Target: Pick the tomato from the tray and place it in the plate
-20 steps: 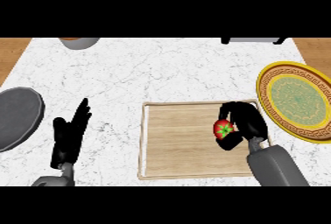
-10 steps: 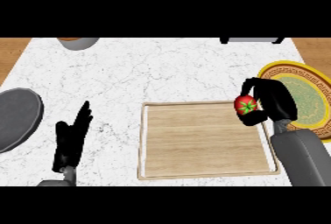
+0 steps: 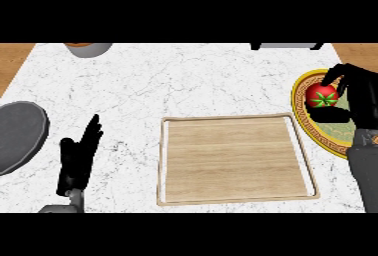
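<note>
The red tomato point(image 3: 322, 95) with its green stem star is held in my right hand point(image 3: 353, 97), whose fingers and thumb curl round it. It hangs over the left part of the yellow, green-centred plate point(image 3: 306, 125) at the right edge; the hand and forearm hide much of that plate. The wooden tray point(image 3: 235, 160) lies in the middle of the counter with nothing on it. My left hand point(image 3: 78, 157) rests open at the lower left, fingers pointing up, well away from the tray.
A grey round pan or lid point(image 3: 18, 136) lies at the left edge. A bowl-like vessel point(image 3: 88, 48) stands at the top left, and a dark object point(image 3: 286, 45) at the top right edge. White marble counter surrounds the tray.
My right hand has carried the tomato off the tray, up and to the right, until it is over the plate. The left hand has stayed put.
</note>
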### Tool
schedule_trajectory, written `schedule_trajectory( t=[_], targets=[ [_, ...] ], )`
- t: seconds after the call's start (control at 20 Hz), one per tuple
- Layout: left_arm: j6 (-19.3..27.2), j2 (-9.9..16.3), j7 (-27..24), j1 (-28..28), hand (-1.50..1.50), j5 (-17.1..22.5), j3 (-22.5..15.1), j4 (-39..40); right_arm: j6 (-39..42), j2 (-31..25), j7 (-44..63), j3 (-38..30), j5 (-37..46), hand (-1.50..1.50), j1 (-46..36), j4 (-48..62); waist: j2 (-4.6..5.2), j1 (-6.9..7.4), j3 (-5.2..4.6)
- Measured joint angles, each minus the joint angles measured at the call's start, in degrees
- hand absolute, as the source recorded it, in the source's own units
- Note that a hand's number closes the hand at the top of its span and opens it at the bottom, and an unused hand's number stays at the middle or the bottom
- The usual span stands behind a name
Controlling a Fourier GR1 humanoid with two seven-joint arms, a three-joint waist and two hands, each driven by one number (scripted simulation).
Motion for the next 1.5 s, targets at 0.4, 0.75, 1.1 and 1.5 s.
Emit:
schedule_trajectory(
  t=[0.4, 0.75, 1.1, 1.5],
  targets=[
    [-0.8, 0.03, 3.16, -1.02, 0.0, -0.4, 0.24, -2.05, -1.1, -3.71, -2.02, -7.75, -2.27, 1.5, -4.81, 11.2, 0.18, 0.53, 0.03],
    [-2.07, -0.11, 0.75, -0.75, 0.0, 0.11, 1.37, -0.63, -3.99, -7.29, -8.89, -11.12, -2.5, 1.5, -9.25, 27.85, 0.29, 0.85, 0.04],
    [-2.32, -0.42, 1.42, -1.86, 0.0, -0.37, 1.18, -0.16, -1.39, -10.94, -15.83, -12.84, -3.19, 1.5, -14.08, 45.91, 0.53, 1.43, 0.09],
    [-2.05, -1.28, 0.58, -1.99, 0.0, -1.16, 0.64, 0.43, 6.81, -14.49, -22.25, -12.48, -2.92, -1.5, -17.3, 61.04, 0.69, 1.8, 0.14]
  ],
)
